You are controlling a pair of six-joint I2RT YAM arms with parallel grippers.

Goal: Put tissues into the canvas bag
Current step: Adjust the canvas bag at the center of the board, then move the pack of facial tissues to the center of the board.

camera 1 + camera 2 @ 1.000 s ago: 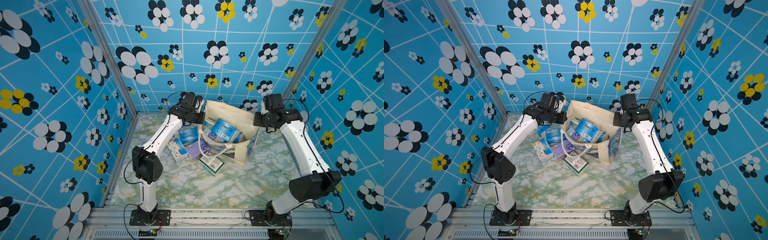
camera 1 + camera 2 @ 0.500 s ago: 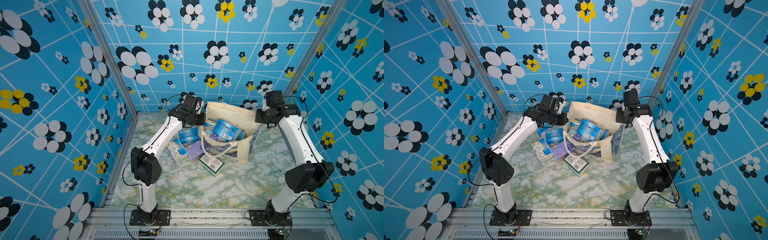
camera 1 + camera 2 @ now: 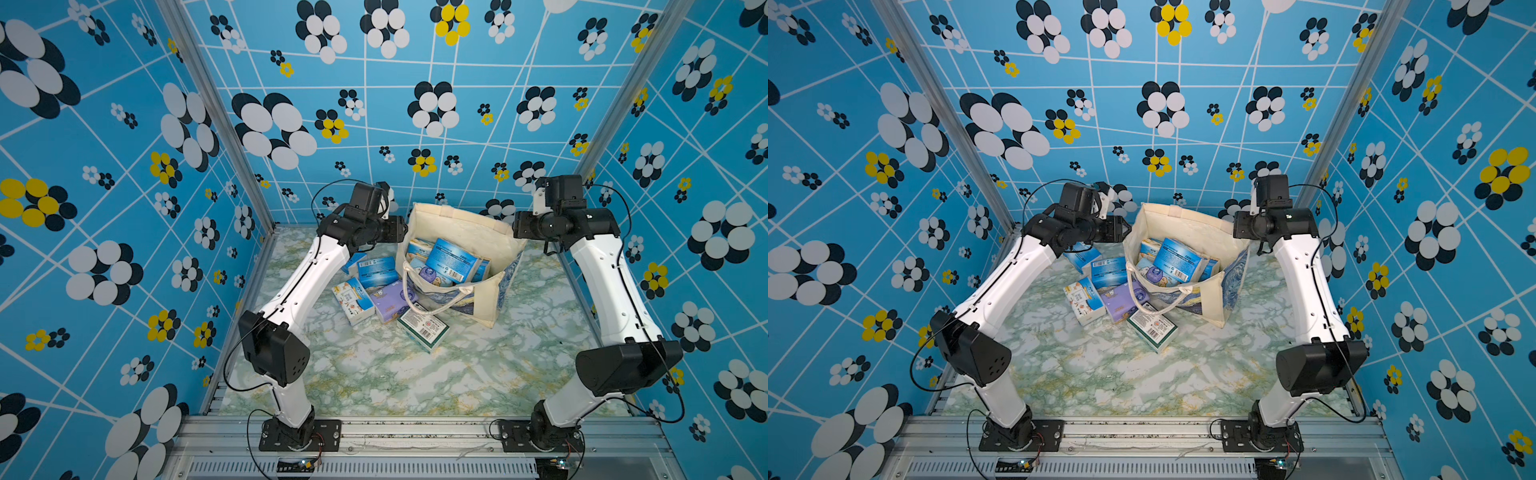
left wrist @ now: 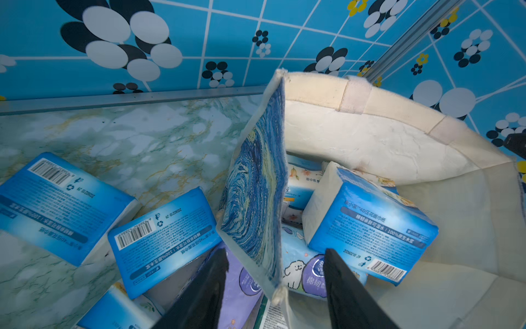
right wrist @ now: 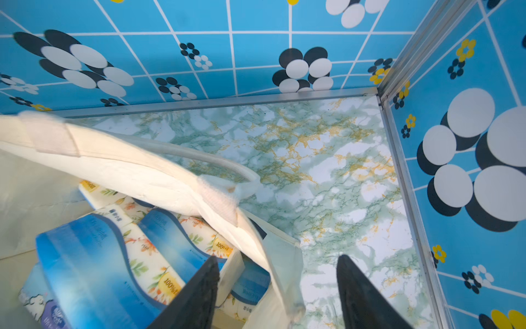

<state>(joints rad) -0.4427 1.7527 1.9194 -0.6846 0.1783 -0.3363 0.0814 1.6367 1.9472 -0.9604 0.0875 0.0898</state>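
- Noted both pincers shut on the mouth of the canvas bag (image 3: 486,299) a second ago, one at each end. Found both parted now, gripping nothing.
- Saw left pincer (image 4: 276,252) open to a middling gap, the bag's blue painted end panel standing between the fingers (image 4: 205,290), seemingly clear of both.
- Saw right pincer (image 5: 277,257) well apart, straddling the opposite corner of the rim. Cannot tell through the blur whether cloth touches the inner finger.
- Found bag upright toward the back of the desk (image 3: 415,374), mouth wide, standing unheld. Judged it spread open and let go on purpose.
- Counted several tissues (image 3: 419,249) already inside, a blue pack (image 3: 451,259) uppermost.
- Counted five still out on the desk, just beside the bag on the left arm's side and in front: two loose blue packs (image 3: 376,270), a white-orange pack (image 3: 353,301), a lilac pack (image 3: 392,301), a green-white pack (image 3: 422,330).
- Judged task about half done, with both arms free to fetch loose packs and the left nearest them.
- Read jaw gaps from wrist views only; from above, too small to judge.
- Got from right wrist view floral-printed packs (image 5: 142,250) deep in the bag and a loop handle (image 5: 216,159) hanging outside the far wall — neither plain from above.
- Got from both top views the whole loose pile at once — only part of it in the left wrist view, none in the right.
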